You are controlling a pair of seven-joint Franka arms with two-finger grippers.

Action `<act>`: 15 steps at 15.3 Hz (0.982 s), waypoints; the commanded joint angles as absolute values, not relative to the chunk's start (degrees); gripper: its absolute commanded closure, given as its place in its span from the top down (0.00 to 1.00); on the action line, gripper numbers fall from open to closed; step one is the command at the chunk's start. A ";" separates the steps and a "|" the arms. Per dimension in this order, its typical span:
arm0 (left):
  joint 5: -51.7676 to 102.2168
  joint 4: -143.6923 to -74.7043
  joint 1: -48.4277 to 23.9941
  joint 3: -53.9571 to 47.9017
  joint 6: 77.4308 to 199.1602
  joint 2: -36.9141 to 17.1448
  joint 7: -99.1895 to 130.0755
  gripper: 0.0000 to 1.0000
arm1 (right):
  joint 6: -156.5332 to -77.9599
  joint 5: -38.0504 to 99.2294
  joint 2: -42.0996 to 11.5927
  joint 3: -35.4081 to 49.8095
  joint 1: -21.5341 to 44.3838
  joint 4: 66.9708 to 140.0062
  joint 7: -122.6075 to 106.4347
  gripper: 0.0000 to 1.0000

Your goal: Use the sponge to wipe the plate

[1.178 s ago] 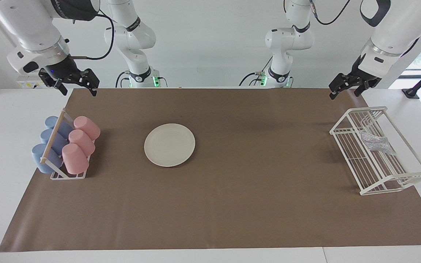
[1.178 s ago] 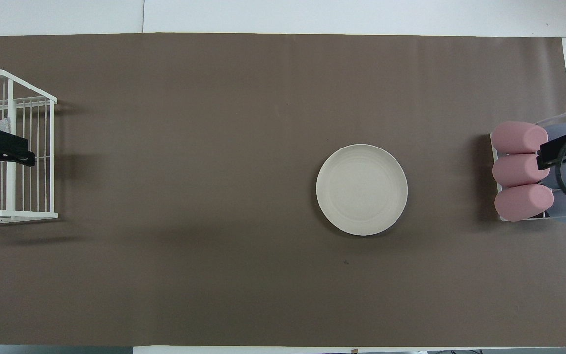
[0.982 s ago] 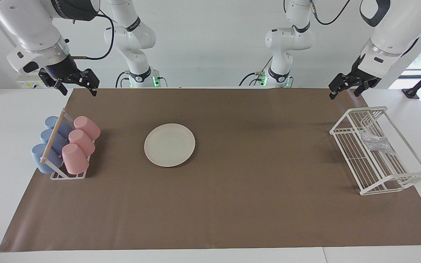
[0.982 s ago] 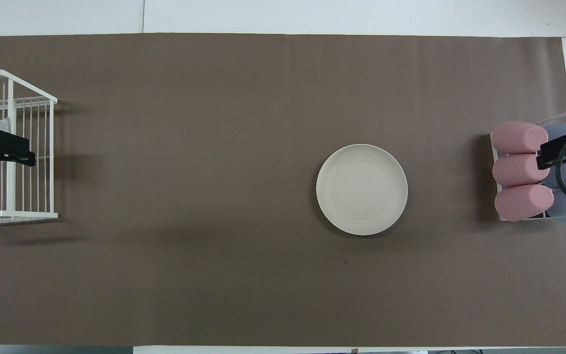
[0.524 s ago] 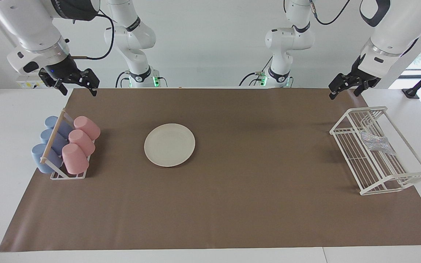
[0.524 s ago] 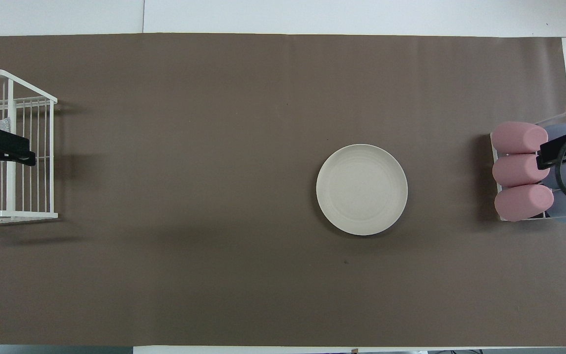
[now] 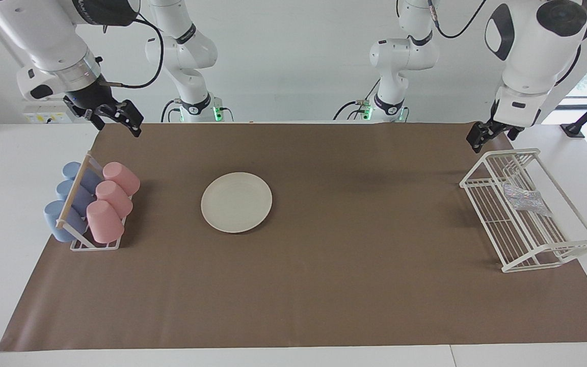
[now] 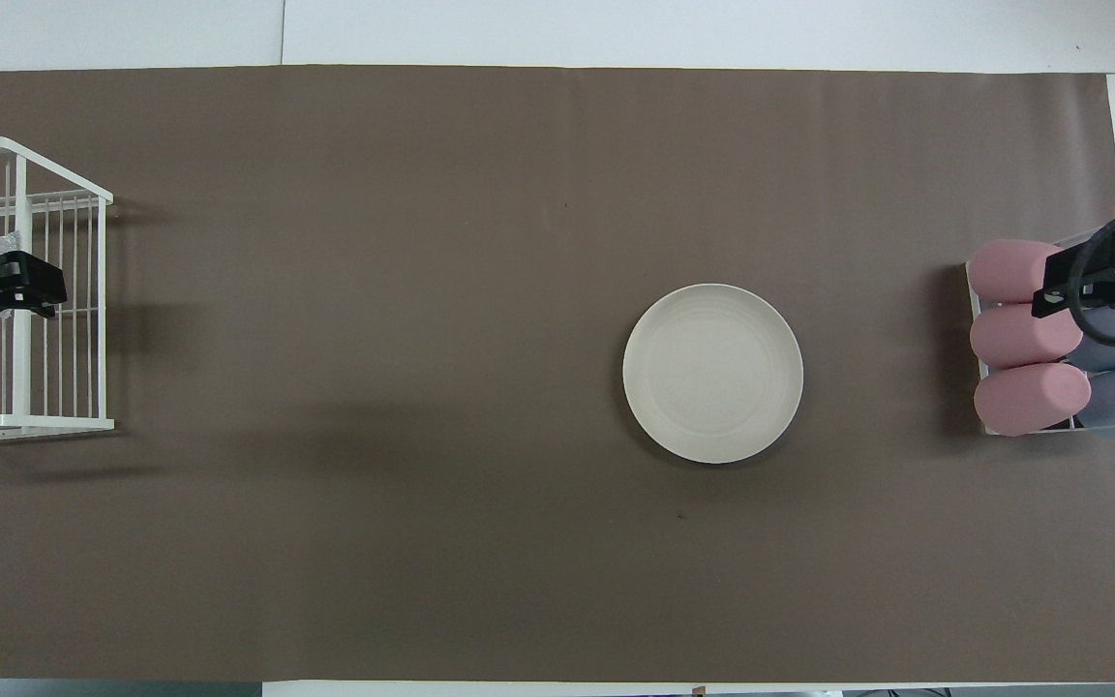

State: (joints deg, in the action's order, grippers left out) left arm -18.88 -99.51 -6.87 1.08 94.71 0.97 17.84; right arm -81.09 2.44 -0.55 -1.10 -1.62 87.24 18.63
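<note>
**Both arms shifted; plate and sponge untouched**

Left gripper point(image 7: 483, 137) has swung inward and dropped since the earlier frame, now up over the white wire rack point(image 7: 528, 239); fingers: spread. Right gripper point(image 7: 118, 118) has edged toward the table's middle, up over the cup rack point(image 7: 95, 245), fingers spread, empty. Plate point(image 7: 236, 202) sits unmoved on the brown mat point(image 7: 324, 285), nearer the right arm's end. Sponge point(image 7: 525, 200) lies in the wire rack, its wires around it. Pink cups point(image 7: 112, 200) and blue cups point(image 7: 67, 201) lie in the cup rack

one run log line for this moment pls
sponge in wire rack | plate bare | left gripper near rack | right gripper raised, open
</note>
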 commanded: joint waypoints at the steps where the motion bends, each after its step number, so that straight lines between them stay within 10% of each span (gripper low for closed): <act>1: -29.23 -103.88 -9.74 1.41 98.70 -2.00 24.76 1.00 | -81.12 6.66 1.05 -0.88 -1.76 89.21 30.98 1.00; 15: -60.64 -109.87 -11.60 1.32 105.47 -13.45 37.53 1.00 | -81.48 6.24 1.06 -0.88 -1.58 89.13 32.70 1.00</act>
